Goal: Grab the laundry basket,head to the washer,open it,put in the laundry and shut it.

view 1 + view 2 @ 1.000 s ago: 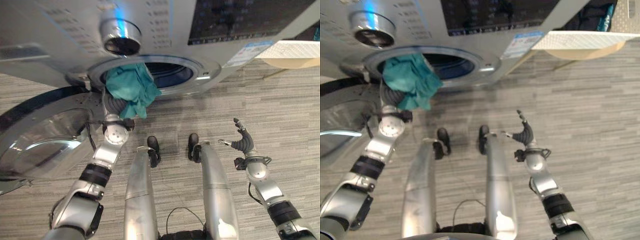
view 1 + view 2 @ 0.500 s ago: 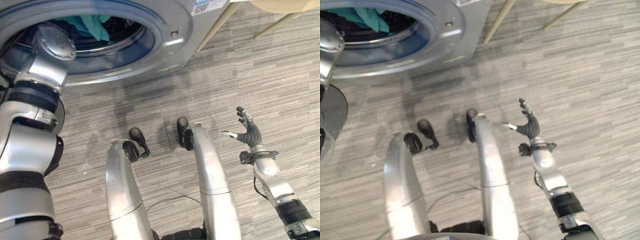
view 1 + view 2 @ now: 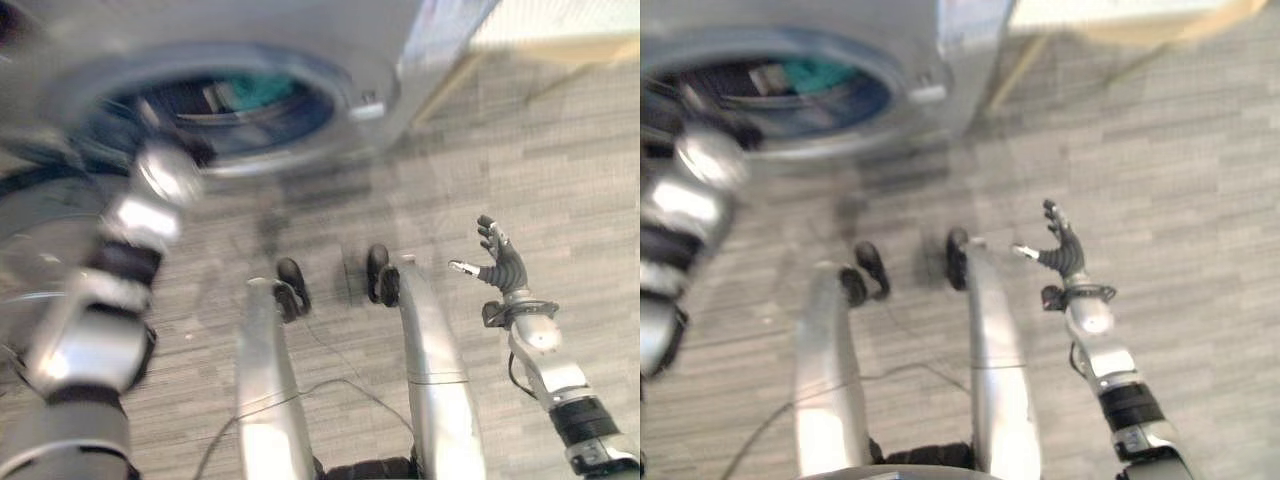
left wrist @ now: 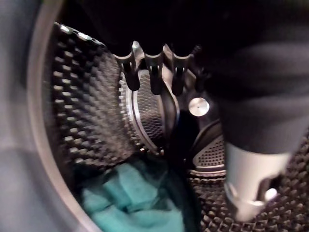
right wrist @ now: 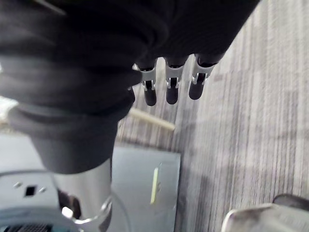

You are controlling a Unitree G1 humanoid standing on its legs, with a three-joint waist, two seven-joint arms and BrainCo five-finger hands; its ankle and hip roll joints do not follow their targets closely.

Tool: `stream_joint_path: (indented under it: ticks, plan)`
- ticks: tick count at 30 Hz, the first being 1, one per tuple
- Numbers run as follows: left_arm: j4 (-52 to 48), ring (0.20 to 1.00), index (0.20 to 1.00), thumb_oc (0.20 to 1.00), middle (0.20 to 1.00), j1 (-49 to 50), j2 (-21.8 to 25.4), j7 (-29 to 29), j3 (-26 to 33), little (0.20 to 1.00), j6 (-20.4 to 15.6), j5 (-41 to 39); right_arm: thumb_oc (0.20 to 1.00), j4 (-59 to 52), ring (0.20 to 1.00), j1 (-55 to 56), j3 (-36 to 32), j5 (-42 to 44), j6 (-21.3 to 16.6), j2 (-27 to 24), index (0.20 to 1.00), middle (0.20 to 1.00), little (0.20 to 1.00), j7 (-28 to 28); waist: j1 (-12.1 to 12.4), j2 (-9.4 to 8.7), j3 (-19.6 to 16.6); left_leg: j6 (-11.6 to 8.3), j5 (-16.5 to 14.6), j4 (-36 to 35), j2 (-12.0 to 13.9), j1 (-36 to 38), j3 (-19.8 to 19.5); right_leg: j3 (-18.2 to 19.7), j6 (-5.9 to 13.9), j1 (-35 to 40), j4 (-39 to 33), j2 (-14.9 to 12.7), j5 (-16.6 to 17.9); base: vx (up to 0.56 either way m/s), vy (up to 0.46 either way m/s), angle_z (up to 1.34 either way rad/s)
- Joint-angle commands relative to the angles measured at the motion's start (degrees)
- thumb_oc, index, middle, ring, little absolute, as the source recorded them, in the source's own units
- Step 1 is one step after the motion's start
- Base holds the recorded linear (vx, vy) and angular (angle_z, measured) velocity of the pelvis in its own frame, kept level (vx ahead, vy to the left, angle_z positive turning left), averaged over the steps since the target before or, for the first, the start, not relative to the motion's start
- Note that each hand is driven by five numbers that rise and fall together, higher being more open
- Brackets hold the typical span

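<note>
Teal cloth (image 4: 137, 205) was seen lying loose on the perforated steel drum (image 4: 82, 116) of the washer (image 3: 400, 40), low in the drum and just inside the round opening (image 3: 225, 105). In the left eye view a patch of the same cloth was visible through that opening, towards its upper part. The left hand (image 4: 154, 67) was reached into the drum, above the cloth and apart from it; its fingers (image 4: 155, 77) were held straight and side by side, with nothing gripped. The washer door (image 3: 40, 250) was swung open at the far left, beside the left arm. Further right, grey carpet (image 3: 560, 180) was shown, and the right hand (image 3: 497, 265) was raised over it, well apart from the washer, with fingers spread and relaxed and nothing held. A pale chair (image 3: 560, 25) was partly shown at the upper right.

The cloth was judged to be light, soft and limp, neither fragile nor slippery, so that it would sag and fold when lifted. A bunched fold at its raised middle was judged the best place for a pinch, as the flat edges against the drum wall would offer little to close on.
</note>
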Motion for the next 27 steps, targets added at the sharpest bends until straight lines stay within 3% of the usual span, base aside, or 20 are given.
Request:
stream_joint_path:
  ticks: [1, 3, 8, 10, 12, 15, 16, 17, 18, 20, 24, 27]
  plan:
    - [0.1, 1.0, 1.0, 1.0, 1.0, -1.6, 0.1, -1.0, 2.5, 1.0, -2.8, -3.8, 1.0, -2.3, 1.0, 2.0, -0.2, -3.2, 0.2, 0.3, 1.0, 1.0, 1.0, -2.2, -1.4, -1.29, -0.8, 1.78, -0.7, -1.6, -0.5, 3.4, -2.0, 0.6, 3.05, 5.2, -8.7, -0.2, 0.9, -0.04, 0.016, 0.28]
    - [-4.4, 1.0, 1.0, 1.0, 1.0, 10.6, -6.6, -3.1, 5.1, 1.0, -3.2, -4.4, 1.0, 2.0, 1.0, 1.7, -0.2, -5.7, 2.4, 1.2, 1.0, 1.0, 1.0, -2.9, 0.2, -1.33, -1.6, 1.19, 1.4, -10.6, -1.6, 12.7, -0.8, 0.2, 3.8, 13.5, -15.9, -0.8, 2.9, -0.02, 0.035, 0.23]
    - [-7.1, 1.0, 1.0, 1.0, 1.0, 27.0, -13.5, -7.8, 6.7, 1.0, -3.5, -6.9, 1.0, 8.0, 1.0, 3.2, -0.6, -6.3, 3.9, 2.1, 1.0, 1.0, 1.0, -1.8, 2.0, -1.65, -2.3, 0.24, 6.2, -27.4, -3.9, 31.1, 0.4, -1.1, 5.59, 31.7, -30.7, -1.3, 7.1, 0.08, 0.016, 0.15]
    - [-6.5, 1.0, 1.0, 1.0, 1.0, 32.0, -14.7, -10.0, 6.8, 1.0, -3.3, -6.5, 1.0, 9.3, 1.0, 4.8, -1.1, -7.1, 4.1, 2.3, 1.0, 1.0, 1.0, -0.9, 2.5, -1.77, -2.8, 0.35, 9.8, -34.5, -4.9, 37.8, 1.0, -2.0, 5.8, 38.4, -37.1, -1.4, 10.0, 0.08, 0.015, 0.18]
    - [-4.5, 1.0, 1.0, 1.0, 1.0, 36.0, -15.9, -11.5, 6.9, 1.0, -2.8, -6.9, 1.0, 10.9, 1.0, 6.0, -1.4, -7.4, 4.4, 2.8, 1.0, 1.0, 1.0, 0.0, 2.8, -1.94, -3.7, 0.12, 11.4, -40.2, -5.4, 44.3, 1.0, -2.4, 6.59, 44.9, -42.3, -1.1, 11.5, 0.1, 0.012, 0.15]
    - [-4.5, 1.0, 1.0, 1.0, 1.0, 36.0, -15.9, -11.5, 6.9, 1.0, -2.8, -6.9, 1.0, 10.9, 1.0, 6.0, -1.4, -7.4, 4.4, 2.8, 1.0, 1.0, 1.0, 0.0, 2.8, -1.94, -3.7, 0.12, 11.4, -40.2, -5.4, 44.3, 1.0, -2.4, 6.59, 44.9, -42.3, -1.1, 11.5, 0.11, 0.038, 0.02]
    - [-0.8, 1.0, 1.0, 1.0, 1.0, 43.0, -16.4, -14.8, 6.9, 1.0, -1.5, -2.9, 1.0, 15.4, 1.0, 8.9, -1.7, -9.2, 4.8, 3.6, 1.0, 1.0, 1.0, 1.9, 3.3, -2.34, -7.4, 0.21, 13.1, -49.8, -6.5, 56.6, 1.5, -1.0, 8.05, 56.8, -52.5, 0.5, 14.2, 0.34, 0.138, -0.08]
    - [0.2, 1.0, 1.0, 1.0, 1.0, 43.7, -16.5, -15.0, 6.9, 1.0, -1.4, -1.9, 1.0, 16.0, 1.0, 9.4, -1.9, -9.3, 4.7, 3.7, 1.0, 1.0, 1.0, 2.0, 3.8, -2.55, -8.0, 0.16, 13.1, -50.5, -7.2, 58.1, 0.0, -0.3, 8.17, 58.4, -53.8, 0.8, 14.3, 0.42, 0.202, -0.58]
    - [1.7, 1.0, 1.0, 1.0, 1.0, 44.3, -17.3, -15.3, 6.8, 1.0, -1.3, -1.3, 1.0, 16.9, 1.0, 10.1, -2.6, -9.0, 4.6, 3.9, 1.0, 1.0, 1.0, 2.5, 4.5, -2.87, -8.9, -0.06, 12.8, -51.4, -9.9, 60.2, -5.6, 1.3, 8.33, 61.3, -56.4, 1.2, 14.7, 0.18, 0.123, -0.78]
    - [2.7, 1.0, 1.0, 1.0, 1.0, 45.1, -17.7, -15.9, 6.7, 1.0, -1.0, -0.2, 1.0, 17.9, 1.0, 10.9, -3.3, -9.0, 4.7, 4.0, 1.0, 1.0, 1.0, 3.3, 3.9, -2.84, -11.1, 0.09, 12.8, -54.3, -10.7, 62.4, -7.4, 2.1, 8.69, 63.3, -58.9, 1.3, 15.7, 0.17, 0.121, -0.55]
    - [4.9, 1.0, 1.0, 1.0, 1.0, 45.3, -17.7, -16.3, 6.4, 1.0, -0.5, 1.8, 1.0, 19.3, 1.0, 12.6, -4.6, -7.9, 4.9, 4.6, 1.0, 1.0, 1.0, 3.5, 2.9, -2.67, -14.0, 1.11, 12.8, -58.3, -10.7, 66.0, -4.2, 5.3, 10.24, 65.0, -62.9, 1.1, 18.6, 0.1, 0.104, -0.35]
    - [5.5, 1.0, 1.0, 1.0, 1.0, 44.7, -17.5, -16.4, 6.0, 1.0, -0.7, 2.8, 1.0, 19.7, 1.0, 13.1, -4.8, -7.7, 5.2, 4.9, 1.0, 1.0, 1.0, 3.6, 2.5, -2.44, -14.3, 1.55, 12.9, -59.6, -10.7, 66.9, -2.3, 7.2, 10.81, 64.3, -62.9, 1.4, 19.3, -0.01, 0.073, -0.86]
